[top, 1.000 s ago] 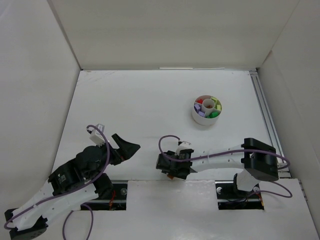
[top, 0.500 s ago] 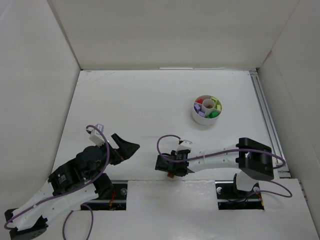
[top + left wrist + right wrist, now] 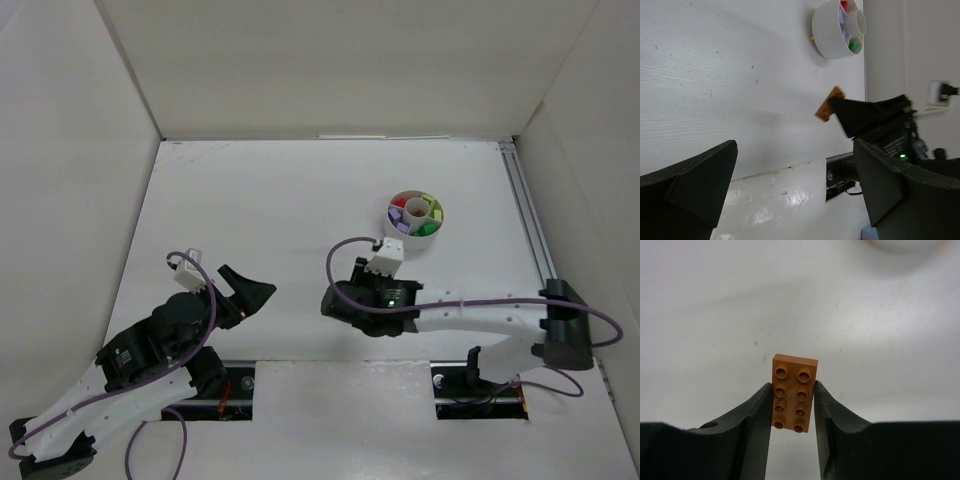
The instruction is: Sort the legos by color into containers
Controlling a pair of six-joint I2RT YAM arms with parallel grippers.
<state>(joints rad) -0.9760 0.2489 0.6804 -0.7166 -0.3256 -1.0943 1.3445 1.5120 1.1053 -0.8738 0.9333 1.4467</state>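
Where the white table meets its near edge, the left claw sits at the near left, spread wide and holding nothing, its tips pointing toward the middle. At the near middle, the right claw is drawn in narrow on an orange-brown brick, pinching its long sides, with the studs facing the wrist camera and the far end sticking out past the fingertips. Farther back and to the right stands the round white dish, apart from both claws. Its wedges hold red, green, yellow and purple bricks.
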